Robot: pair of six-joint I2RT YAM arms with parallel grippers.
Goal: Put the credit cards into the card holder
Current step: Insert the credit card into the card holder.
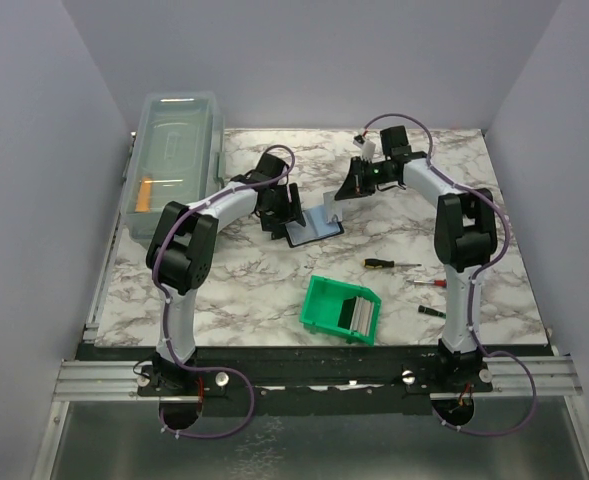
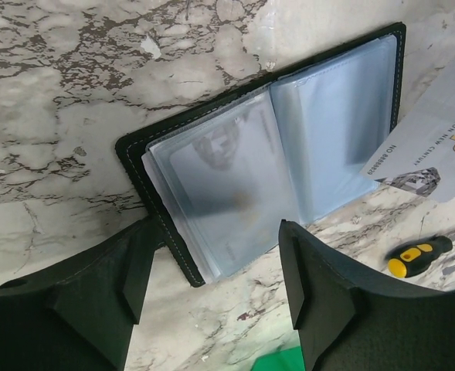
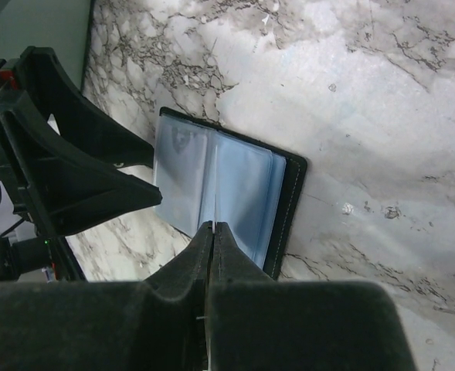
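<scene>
Card holder open flat, translucent sleeves

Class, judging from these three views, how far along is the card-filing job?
Done: the card holder lies open, one pale card seemingly sleeved. In hand: the right gripper appears to pinch a printed card beside it; the left gripper hovers open. Left: that card, plus grey cards in the green bin.

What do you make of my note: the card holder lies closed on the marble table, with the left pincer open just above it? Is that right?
One error: the card holder lies open, not closed; the left wrist view shows its clear sleeves spread flat on the marble table. The left pincer is indeed open just above it.
</scene>
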